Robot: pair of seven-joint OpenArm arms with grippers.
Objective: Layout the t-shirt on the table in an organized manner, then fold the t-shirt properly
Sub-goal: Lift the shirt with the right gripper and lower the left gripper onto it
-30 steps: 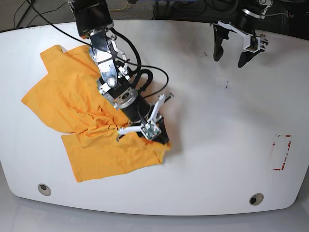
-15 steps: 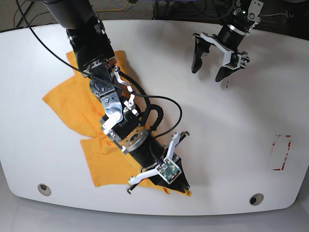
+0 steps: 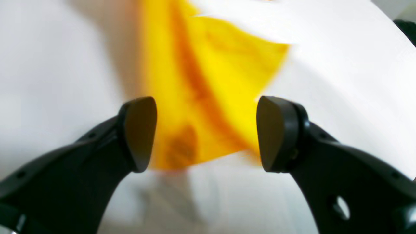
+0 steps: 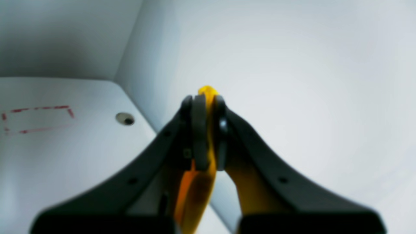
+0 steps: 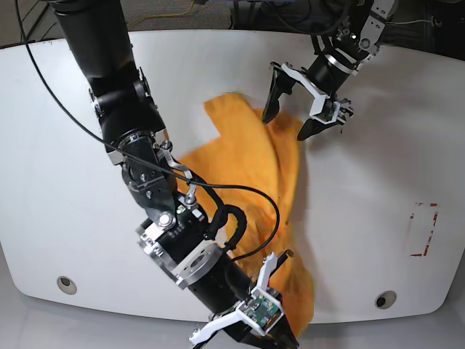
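The orange-yellow t-shirt (image 5: pixel 254 174) lies stretched in a long diagonal band across the table (image 5: pixel 378 182), from the back middle down to the front edge. My right gripper (image 4: pixel 208 107) is shut on a fold of the t-shirt (image 4: pixel 195 191). In the base view this gripper (image 5: pixel 287 336) sits at the front edge, its fingers partly cut off by the picture's bottom edge. My left gripper (image 5: pixel 286 125) hangs open over the shirt's far end. Blurred cloth (image 3: pixel 208 97) shows between and below its fingers (image 3: pixel 139 133), and I cannot tell whether they touch it.
A red-outlined rectangle mark (image 5: pixel 423 229) sits at the table's right side. Two grey grommet holes (image 5: pixel 66 284) (image 5: pixel 385 299) lie near the front edge. The right arm's black links and cable (image 5: pixel 174 240) cross the shirt's left side. Loose cables (image 5: pixel 167 14) run behind the table.
The right arm has dragged the shirt from the left side toward the front middle, stretching it out. The left gripper, still open, has come down and leftward over the shirt's far end.
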